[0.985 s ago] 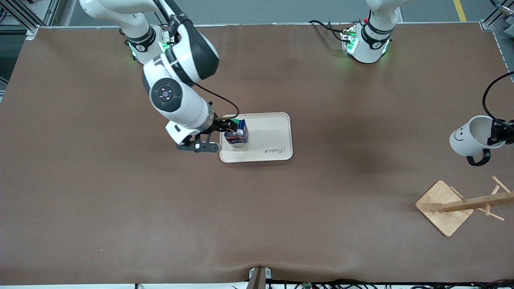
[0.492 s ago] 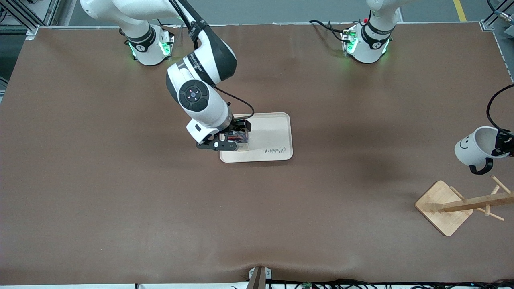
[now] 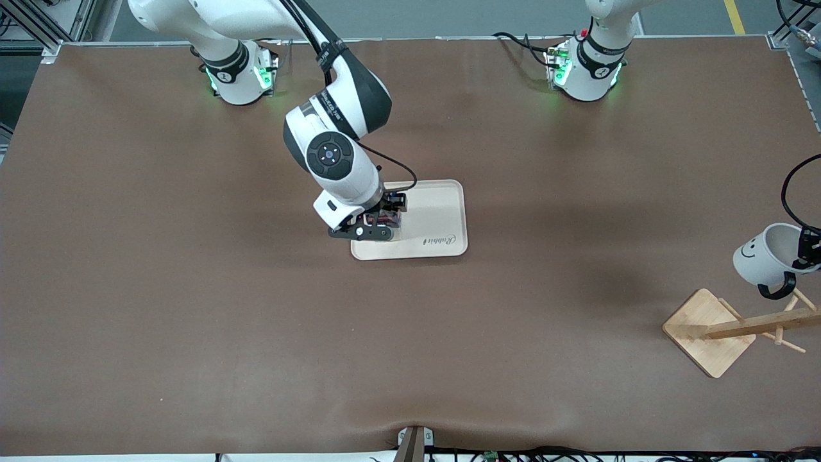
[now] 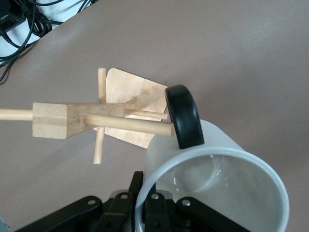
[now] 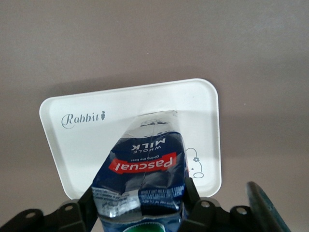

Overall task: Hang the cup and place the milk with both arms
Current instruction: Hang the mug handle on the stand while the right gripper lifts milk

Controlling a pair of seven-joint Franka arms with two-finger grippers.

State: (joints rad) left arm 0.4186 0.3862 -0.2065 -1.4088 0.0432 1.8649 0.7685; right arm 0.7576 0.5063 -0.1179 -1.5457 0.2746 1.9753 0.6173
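Observation:
My right gripper (image 3: 383,215) is closing on the dark blue milk carton (image 5: 145,179), standing upright on the white tray (image 3: 436,218); the arm hides most of the carton in the front view. Its fingers (image 5: 193,191) are at the carton's sides near the green cap. My left gripper (image 3: 807,251) is shut on the rim of the white smiley cup (image 3: 766,255), over the wooden rack (image 3: 737,327). In the left wrist view the cup's black handle (image 4: 183,116) touches the tip of a rack peg (image 4: 130,123).
The rack's square base (image 3: 705,330) stands near the left arm's end of the table, its post leaning out of the front view. The tray (image 5: 145,104) carries "Rabbit" lettering. Brown table surface lies all around.
The right arm came down over the tray and began closing its gripper on the milk carton standing on it. The left gripper lowered the cup toward the rack peg.

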